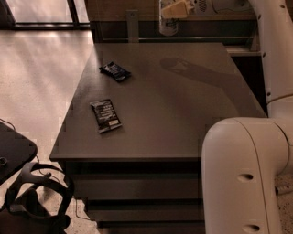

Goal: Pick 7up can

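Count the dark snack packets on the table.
2. The far packet lies at the table's far left. The near packet lies closer, by the left edge. None looks hidden. The gripper, at the top, holds the 7up can above the far edge.

The can [168,26] is a small, pale whitish-silver cylinder with faint darker markings on its body. It stands upright, not tilted. It is in the air at the top of the view, just above the bench's [183,114] far edge and a little right of that edge's middle. Its base is clear of the surface and touches nothing below. The gripper [170,10] reaches in from the right at the same height and is clamped across the can's upper part, with its yellowish fingers [178,8] pressed against the body. Only the lower half of the can shows beneath them, and its top rim is cut off by the upper edge of the view.
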Motion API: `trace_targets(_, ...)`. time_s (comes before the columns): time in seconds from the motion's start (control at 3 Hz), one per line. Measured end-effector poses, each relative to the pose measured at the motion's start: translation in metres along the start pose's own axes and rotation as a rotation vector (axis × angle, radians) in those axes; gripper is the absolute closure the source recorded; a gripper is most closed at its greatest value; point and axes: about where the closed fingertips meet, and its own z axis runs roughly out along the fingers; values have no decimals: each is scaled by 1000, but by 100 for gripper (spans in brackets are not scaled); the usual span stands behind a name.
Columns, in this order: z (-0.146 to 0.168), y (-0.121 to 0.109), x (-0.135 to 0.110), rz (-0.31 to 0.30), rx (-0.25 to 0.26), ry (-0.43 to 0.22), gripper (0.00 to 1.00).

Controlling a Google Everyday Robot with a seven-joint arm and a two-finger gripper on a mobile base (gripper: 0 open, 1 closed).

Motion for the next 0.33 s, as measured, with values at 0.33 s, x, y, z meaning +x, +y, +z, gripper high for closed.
trace_targets(0.33, -19, 13, -12, -28, -24, -7, 100)
